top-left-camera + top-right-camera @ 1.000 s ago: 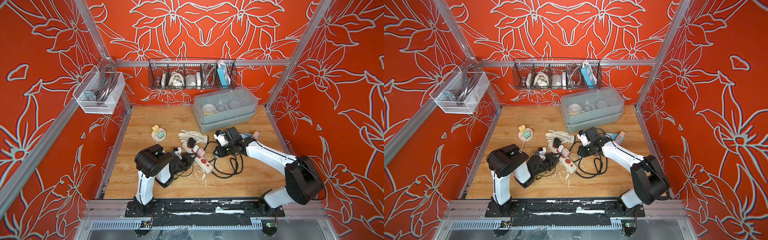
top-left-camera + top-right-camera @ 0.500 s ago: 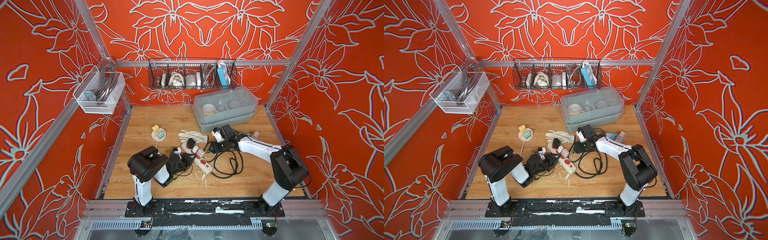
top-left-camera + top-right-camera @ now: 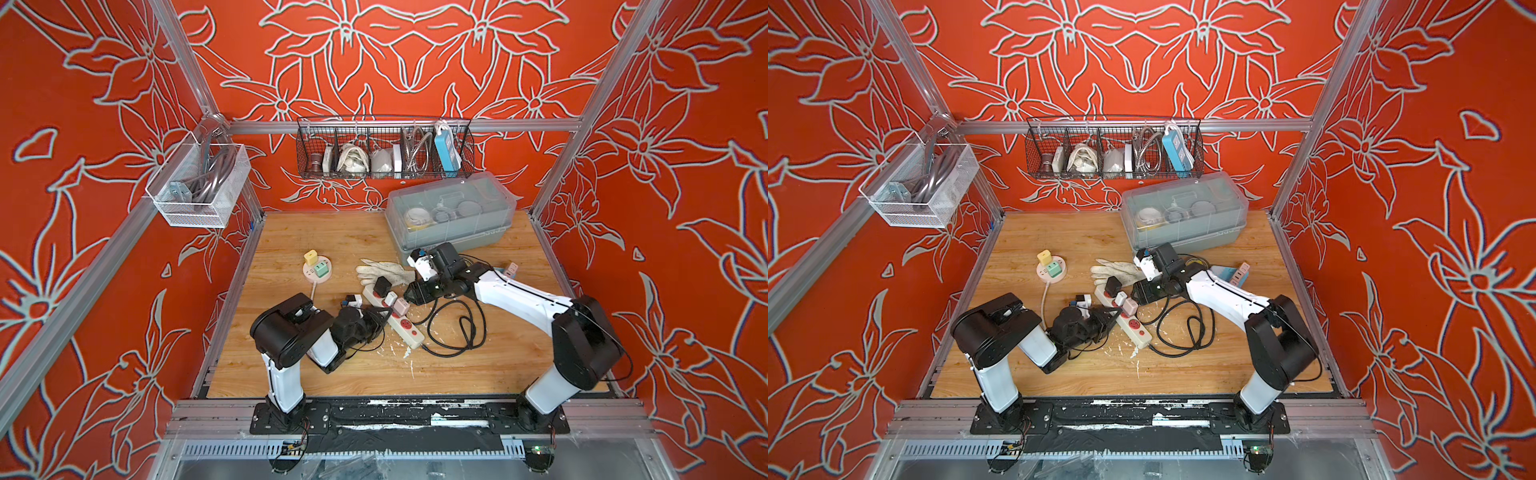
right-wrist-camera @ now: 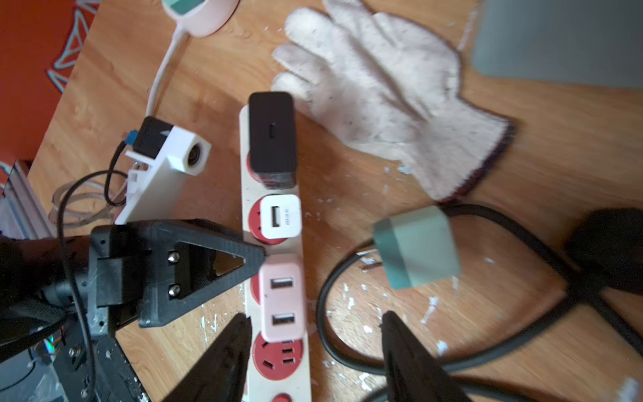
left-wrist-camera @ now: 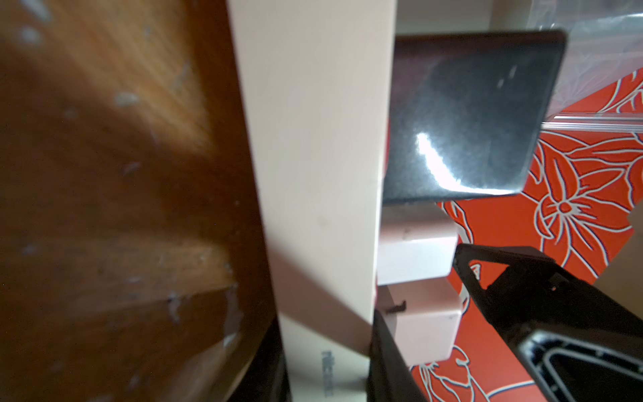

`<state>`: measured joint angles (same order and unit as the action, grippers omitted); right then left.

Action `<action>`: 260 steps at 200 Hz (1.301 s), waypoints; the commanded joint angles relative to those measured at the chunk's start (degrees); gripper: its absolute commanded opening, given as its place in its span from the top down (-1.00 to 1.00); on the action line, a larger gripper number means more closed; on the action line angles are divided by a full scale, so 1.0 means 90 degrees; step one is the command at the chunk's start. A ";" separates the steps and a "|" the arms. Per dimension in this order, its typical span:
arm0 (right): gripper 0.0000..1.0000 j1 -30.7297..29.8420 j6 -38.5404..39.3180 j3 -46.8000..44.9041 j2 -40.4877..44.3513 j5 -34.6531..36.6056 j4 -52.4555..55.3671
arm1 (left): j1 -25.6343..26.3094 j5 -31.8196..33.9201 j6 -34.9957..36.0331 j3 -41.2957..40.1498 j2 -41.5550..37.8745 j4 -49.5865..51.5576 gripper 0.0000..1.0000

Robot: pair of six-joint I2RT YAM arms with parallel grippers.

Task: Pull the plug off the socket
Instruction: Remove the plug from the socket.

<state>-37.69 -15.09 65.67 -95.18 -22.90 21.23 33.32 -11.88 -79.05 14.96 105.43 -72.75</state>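
A white power strip (image 3: pixel 409 332) with red sockets lies on the wooden table. My left gripper (image 5: pixel 327 330) is shut on its side, low at the table. A black adapter (image 4: pixel 273 135), a white USB adapter (image 4: pixel 280 215) and a pink USB adapter (image 4: pixel 282 296) sit plugged into the strip (image 4: pixel 275 369). A grey-green plug (image 4: pixel 417 247) lies loose on the wood beside the strip, prongs bare and pointing toward it. My right gripper (image 4: pixel 315 315) hovers open over the strip's pink adapter and an empty red socket, nothing between its fingers. In both top views the green plug is hidden under the right gripper (image 3: pixel 409 293).
A white work glove (image 4: pixel 375 87) lies just beyond the strip. A black cable (image 3: pixel 457 332) loops on the wood beside it. A round socket puck (image 3: pixel 317 268) with small plugs sits farther left. A grey lidded box (image 3: pixel 451 212) stands at the back right.
The right gripper opened and let go of the grey-green plug, which now lies on the table. The right arm moved left toward the strip. The left gripper kept its hold.
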 commanded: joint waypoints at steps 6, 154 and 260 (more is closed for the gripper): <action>-0.22 -0.0151 0.0325 0.0198 -0.0346 -0.0409 0.0260 | 0.0006 0.0138 0.0775 -0.0420 0.0435 0.2732 1.00; 1.00 -0.0050 0.0371 0.0668 -0.0217 -0.1339 0.0672 | 0.0072 0.0679 0.0891 -0.0793 0.0621 0.3005 1.00; 1.00 0.0320 0.0572 0.0277 0.0541 -0.1271 0.0773 | 0.0067 0.0780 0.0744 -0.0825 0.1383 0.2488 1.00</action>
<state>-39.27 -8.80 67.83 -99.50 -27.44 31.42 35.14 -12.34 -78.48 13.30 110.63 -81.47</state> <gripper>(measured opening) 0.290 0.286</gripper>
